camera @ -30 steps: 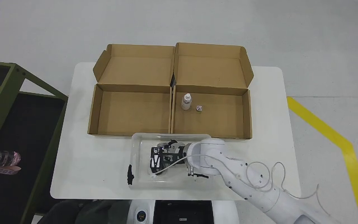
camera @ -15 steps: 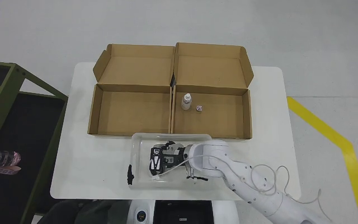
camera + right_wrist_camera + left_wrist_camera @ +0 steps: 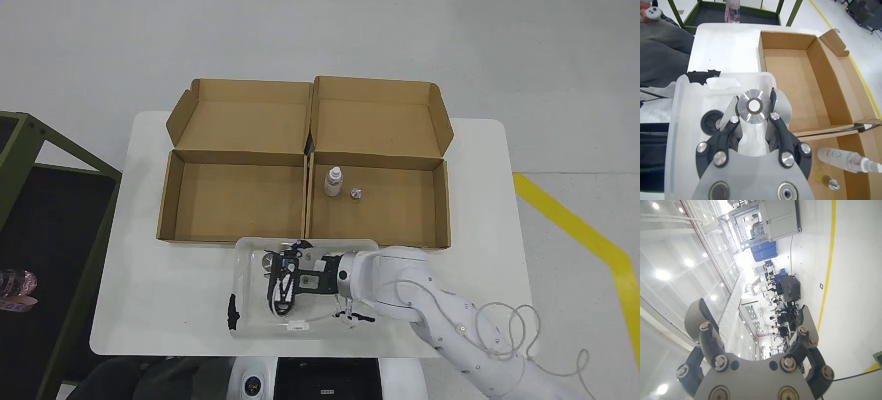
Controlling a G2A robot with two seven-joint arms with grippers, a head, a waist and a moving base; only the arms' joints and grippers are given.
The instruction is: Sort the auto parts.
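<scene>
Silver disc (image 3: 754,106): a machined part with a centre hole. You see it clamped by its rim between the fingers of the right gripper (image 3: 754,100), over the clear tray (image 3: 676,113).
Change: against one second ago, the top view shows the right wrist raised. The disc (image 3: 272,262) now shows at the gripper tip, so the pick reads as made and the part as coming up out of the tray.
Meaning for the task: you next need a carry to one of the cardboard boxes. The empty box (image 3: 235,200) lies just beyond the tray. The other box (image 3: 400,210) holds a spray bottle (image 3: 840,158) and a small vial (image 3: 828,181).
Left gripper (image 3: 753,309): jaws spread, nothing between them, aimed roughly level across the hall.
Hidden: a black bearing (image 3: 711,122) in the tray is partly covered by a finger. You cannot tell whether the disc has cleared the tray floor.
</scene>
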